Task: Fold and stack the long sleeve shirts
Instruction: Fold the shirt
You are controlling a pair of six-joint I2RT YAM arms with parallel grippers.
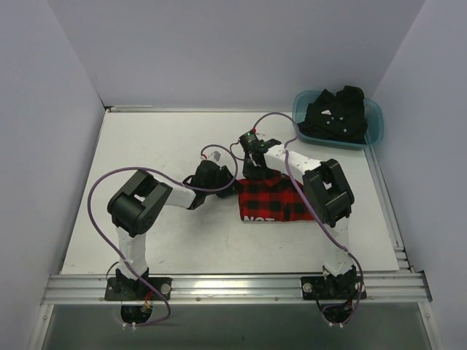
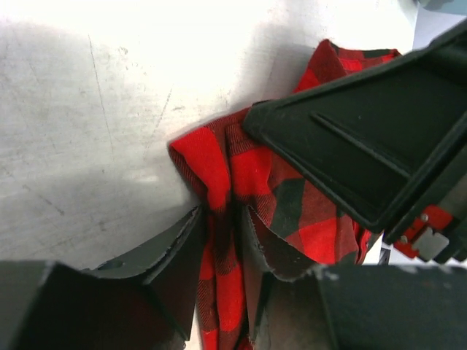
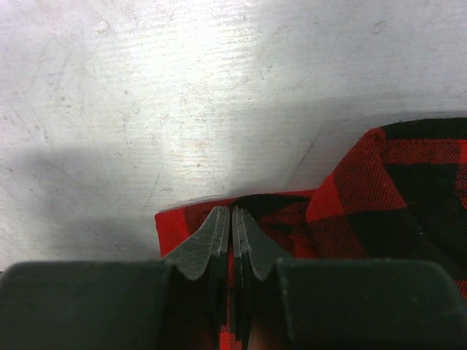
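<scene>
Top external view is showing the soft red-and-black buffalo-check flannel shirt lying bunched just right of the grey metal table's middle. The plain black cloth shirt is sitting in the teal plastic tub at the far right corner. Being light and limp, the flannel is probably best taken by its hems. Right wrist view is showing the right gripper clenching its edge. Left wrist view is showing the left gripper straddling a ridge of cloth, and I cannot tell whether it is gripping.
</scene>
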